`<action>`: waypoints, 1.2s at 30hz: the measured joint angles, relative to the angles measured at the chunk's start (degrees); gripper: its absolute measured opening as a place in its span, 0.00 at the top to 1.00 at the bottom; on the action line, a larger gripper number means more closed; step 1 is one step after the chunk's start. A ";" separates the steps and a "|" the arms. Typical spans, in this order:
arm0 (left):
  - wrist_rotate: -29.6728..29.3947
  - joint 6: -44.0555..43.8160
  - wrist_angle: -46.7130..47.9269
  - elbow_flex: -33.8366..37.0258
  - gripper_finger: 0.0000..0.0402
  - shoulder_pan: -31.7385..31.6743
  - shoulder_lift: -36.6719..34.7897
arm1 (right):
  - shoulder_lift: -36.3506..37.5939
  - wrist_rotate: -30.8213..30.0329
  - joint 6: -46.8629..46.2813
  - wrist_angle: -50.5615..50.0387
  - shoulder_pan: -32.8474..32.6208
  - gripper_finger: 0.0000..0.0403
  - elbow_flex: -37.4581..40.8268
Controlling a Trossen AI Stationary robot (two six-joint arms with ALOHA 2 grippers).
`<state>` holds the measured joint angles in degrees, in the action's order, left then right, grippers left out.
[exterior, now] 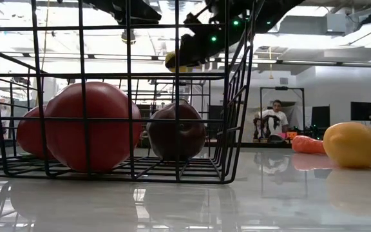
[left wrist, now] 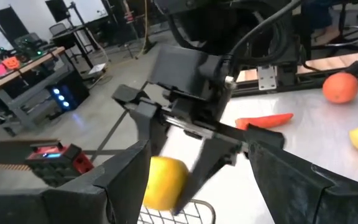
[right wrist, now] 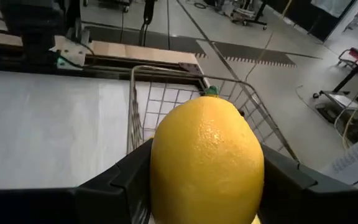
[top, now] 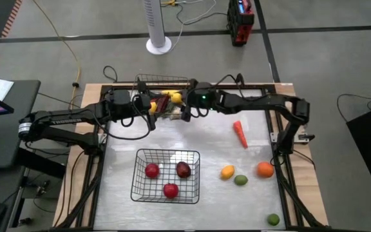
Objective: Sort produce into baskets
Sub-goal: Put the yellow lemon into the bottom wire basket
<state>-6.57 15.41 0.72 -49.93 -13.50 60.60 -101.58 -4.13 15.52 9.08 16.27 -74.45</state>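
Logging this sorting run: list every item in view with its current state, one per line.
Right gripper: shut on lemon, above far basket.
Lemon: held, not yet dropped.
Left gripper: open, empty, beside far basket.
Far basket: upright, holding yellow produce.
Near basket: upright, three red pieces inside.
Carrot: lying loose on table.

Both robot arms are matte black, built of slim tubular links with boxy joint housings, and black cables loop loosely along them. A green indicator light [top: 203,98] glows on the right arm's wrist housing. The right gripper [left wrist: 188,158] has angular black fingers below a dark grey block.
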 joint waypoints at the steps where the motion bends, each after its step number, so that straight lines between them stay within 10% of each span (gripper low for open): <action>1: -0.25 0.20 0.08 -0.01 0.35 0.00 0.00 | -0.47 0.53 -0.15 -1.48 0.00 0.40 -0.90; 16: -1.14 0.35 0.89 0.00 0.35 0.00 -0.98 | 3.45 31.63 -6.08 -27.56 -12.38 0.39 -5.04; 36: -1.55 -3.27 4.68 0.00 0.35 0.00 -0.52 | 2.03 20.33 -8.25 -33.23 -23.44 0.39 -4.95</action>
<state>-8.12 12.14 5.40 -49.93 -13.50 60.07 -99.55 16.20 7.27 -24.15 -7.17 -79.40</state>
